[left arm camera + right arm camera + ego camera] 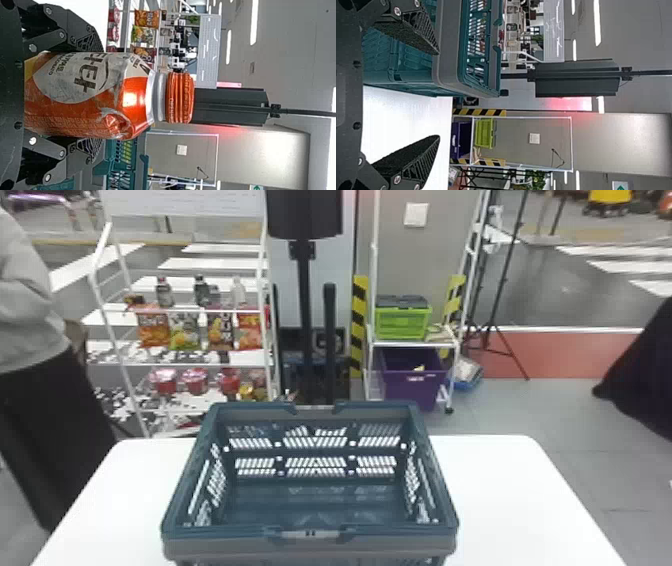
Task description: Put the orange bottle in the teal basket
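Our left claw [101,95] clasps the orange bottle [132,101] upright, its fingers parted by the bottle's width. The basket [220,532] stands on the table [510,490] at our twelve o'clock; the bottle seems, as far as we can tell, outside it toward its eight o'clock. Carried across too low, the bottle could catch the basket and twist loose. Our right claw [439,95], wide open and empty near the basket's four o'clock, could nudge it askew if swung inward.
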You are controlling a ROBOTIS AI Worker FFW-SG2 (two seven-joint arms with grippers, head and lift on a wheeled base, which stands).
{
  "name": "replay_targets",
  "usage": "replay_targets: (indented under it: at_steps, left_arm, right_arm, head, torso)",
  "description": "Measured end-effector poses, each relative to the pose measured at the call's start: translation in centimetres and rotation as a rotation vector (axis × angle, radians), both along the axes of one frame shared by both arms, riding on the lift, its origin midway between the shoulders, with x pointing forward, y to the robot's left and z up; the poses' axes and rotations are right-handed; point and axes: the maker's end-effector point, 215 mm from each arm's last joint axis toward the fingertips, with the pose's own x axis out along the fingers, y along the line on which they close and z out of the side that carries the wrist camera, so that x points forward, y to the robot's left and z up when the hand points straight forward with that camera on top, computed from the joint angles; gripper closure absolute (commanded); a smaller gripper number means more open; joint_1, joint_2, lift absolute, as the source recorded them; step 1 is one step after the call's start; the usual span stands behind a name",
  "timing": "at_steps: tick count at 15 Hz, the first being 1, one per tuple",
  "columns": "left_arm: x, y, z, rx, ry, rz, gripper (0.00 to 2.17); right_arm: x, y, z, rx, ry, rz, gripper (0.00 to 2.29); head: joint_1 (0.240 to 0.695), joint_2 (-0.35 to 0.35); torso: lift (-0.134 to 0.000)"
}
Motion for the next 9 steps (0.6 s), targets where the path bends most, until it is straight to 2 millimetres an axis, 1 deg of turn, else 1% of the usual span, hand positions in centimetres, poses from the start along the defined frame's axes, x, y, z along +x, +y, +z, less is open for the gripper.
replay_targets:
  at_steps: [9]
  left_arm:
    - [0.31, -0.1, 0.28, 0.001, -0.005, -0.002, 0.51]
  right_arm:
    - [0.05, 0.01, 0.02, 0.0, 0.002, 0.001, 0.14]
  head:
    - [0.499, 0.0]
  torso:
    - [0.0]
